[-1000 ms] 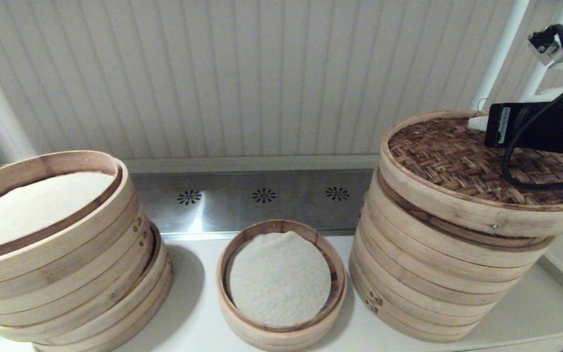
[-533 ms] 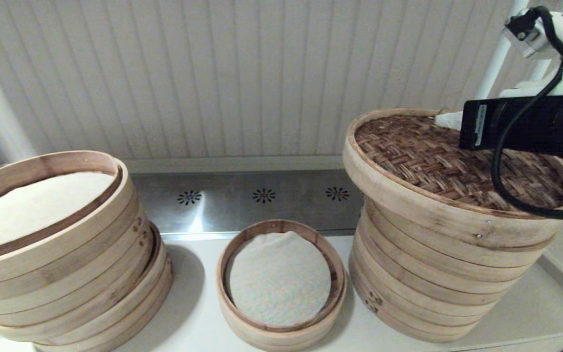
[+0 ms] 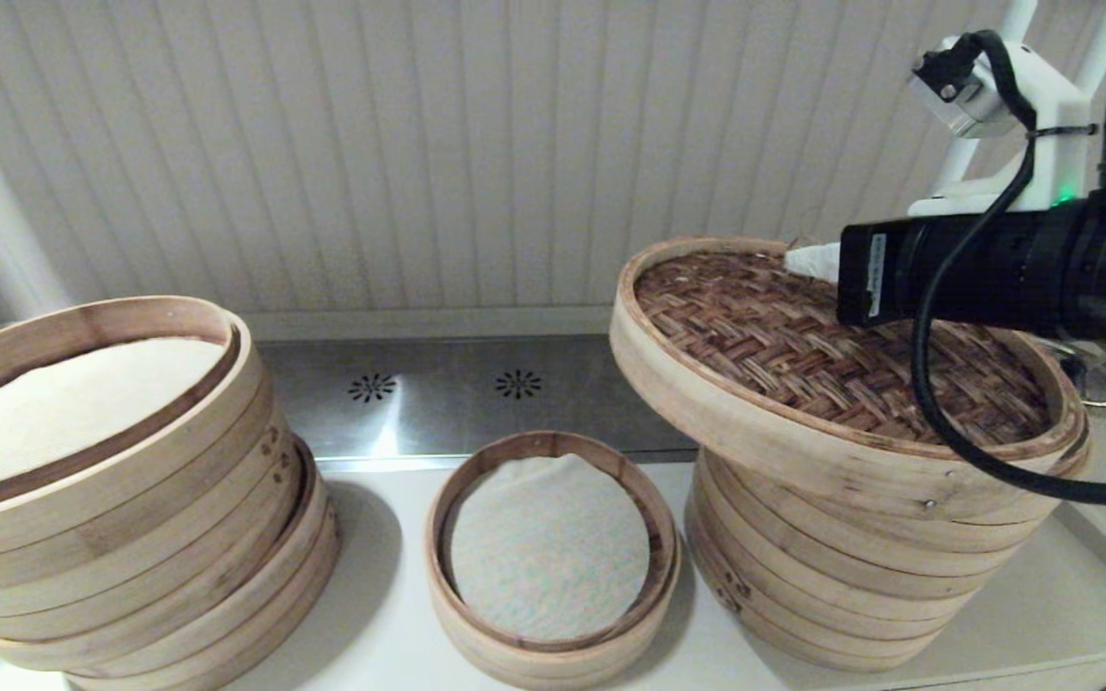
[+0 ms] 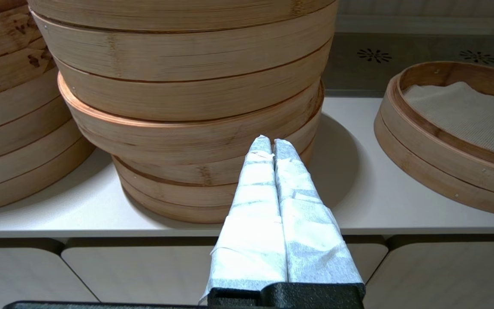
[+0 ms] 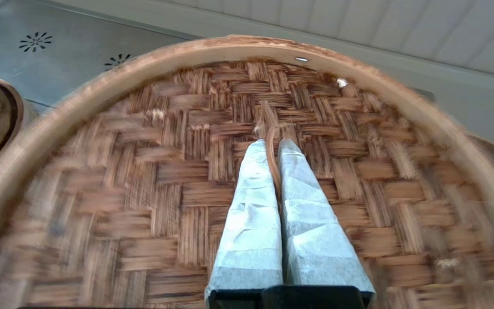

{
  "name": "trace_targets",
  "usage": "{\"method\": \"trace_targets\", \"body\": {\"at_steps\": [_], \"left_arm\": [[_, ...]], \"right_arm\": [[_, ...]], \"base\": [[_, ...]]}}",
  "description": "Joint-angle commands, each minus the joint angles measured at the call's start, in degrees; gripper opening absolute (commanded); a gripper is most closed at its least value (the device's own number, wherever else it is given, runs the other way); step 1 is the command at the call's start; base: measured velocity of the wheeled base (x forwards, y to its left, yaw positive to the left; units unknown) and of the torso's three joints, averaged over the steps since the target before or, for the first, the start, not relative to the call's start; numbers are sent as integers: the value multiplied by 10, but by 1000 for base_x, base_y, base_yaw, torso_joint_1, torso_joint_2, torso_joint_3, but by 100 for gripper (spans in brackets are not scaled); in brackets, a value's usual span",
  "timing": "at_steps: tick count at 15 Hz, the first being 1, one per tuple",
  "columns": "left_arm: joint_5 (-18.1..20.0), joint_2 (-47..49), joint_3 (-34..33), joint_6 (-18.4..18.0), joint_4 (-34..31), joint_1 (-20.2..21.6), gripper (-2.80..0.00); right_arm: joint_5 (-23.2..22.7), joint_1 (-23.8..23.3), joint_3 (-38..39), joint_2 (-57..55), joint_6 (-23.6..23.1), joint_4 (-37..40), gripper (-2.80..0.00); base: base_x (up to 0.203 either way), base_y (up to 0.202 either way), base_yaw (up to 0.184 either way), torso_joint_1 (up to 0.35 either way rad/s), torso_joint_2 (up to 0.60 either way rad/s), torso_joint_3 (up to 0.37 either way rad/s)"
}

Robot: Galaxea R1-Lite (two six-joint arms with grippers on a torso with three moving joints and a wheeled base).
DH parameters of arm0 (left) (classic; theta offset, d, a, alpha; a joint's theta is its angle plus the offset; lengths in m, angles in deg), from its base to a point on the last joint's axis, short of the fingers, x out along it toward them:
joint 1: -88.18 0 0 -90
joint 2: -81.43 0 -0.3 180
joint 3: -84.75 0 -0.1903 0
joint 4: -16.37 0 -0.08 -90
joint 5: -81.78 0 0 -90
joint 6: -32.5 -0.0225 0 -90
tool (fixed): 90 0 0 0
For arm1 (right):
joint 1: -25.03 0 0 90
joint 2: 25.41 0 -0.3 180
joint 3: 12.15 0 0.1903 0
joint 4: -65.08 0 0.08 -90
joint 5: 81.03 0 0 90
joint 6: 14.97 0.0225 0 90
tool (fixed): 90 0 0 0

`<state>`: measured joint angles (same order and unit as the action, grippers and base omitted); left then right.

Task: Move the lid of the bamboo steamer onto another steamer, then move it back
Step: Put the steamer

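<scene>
Head view: the right tool [image 3: 807, 261] carries the bamboo steamer lid [image 3: 831, 369], which hangs tilted, its lower edge toward the robot's right, overhanging the tall stack of steamer tiers [image 3: 831, 585] on the right of the worktop [image 3: 380, 624]. The single low steamer [image 3: 553, 561], with its whitish cloth liner exposed, stands just beside that stack, between it and the wide leaning stack [image 3: 121, 518] on the left. The step in hand is judged to be the first transfer, lid toward the low steamer; the next move calls for carrying the lid further leftward, levelling it and lowering it so that its rim band seats squarely around the tray's rim. This view does not show how the lid is gripped, the black arm body hiding most of the tool. Right wrist view: the two wrapped fingers [image 5: 251, 214] are pressed nearly together, pinching a thin bamboo loop handle [image 5: 271, 150] that rises from the centre of the woven top; the blur of the weave suggests motion. This grip point appears in no other view. Left wrist view: the left tool [image 4: 272, 143], fingers pressed together on nothing, is parked low before the worktop edge, facing the leaning stack, with the low steamer off to one side; the head view does not show this arm at all.
</scene>
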<state>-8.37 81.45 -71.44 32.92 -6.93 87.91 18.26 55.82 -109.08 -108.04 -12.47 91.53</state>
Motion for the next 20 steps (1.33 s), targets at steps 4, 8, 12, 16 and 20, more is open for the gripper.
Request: {"method": "trace_targets", "body": {"at_steps": [4,8,12,16,20], "left_arm": [[0,0,0,0,0,0,-280],[0,0,0,0,0,0,-280],[0,0,0,0,0,0,-280],[0,0,0,0,0,0,-280],[0,0,0,0,0,0,-280]], "right_arm": [[8,40,-23,-26,0,-1,-280],[10,66,-36,-42,-2,0,-280],[9,91,-60,-69,-1,0,-280],[9,114,-81,-105,0,-1,-280],[13,141,-107,-139,1,-4,-280]], "base": [[0,0,0,0,0,0],[0,0,0,0,0,0],[0,0,0,0,0,0],[0,0,0,0,0,0],[0,0,0,0,0,0]]}}
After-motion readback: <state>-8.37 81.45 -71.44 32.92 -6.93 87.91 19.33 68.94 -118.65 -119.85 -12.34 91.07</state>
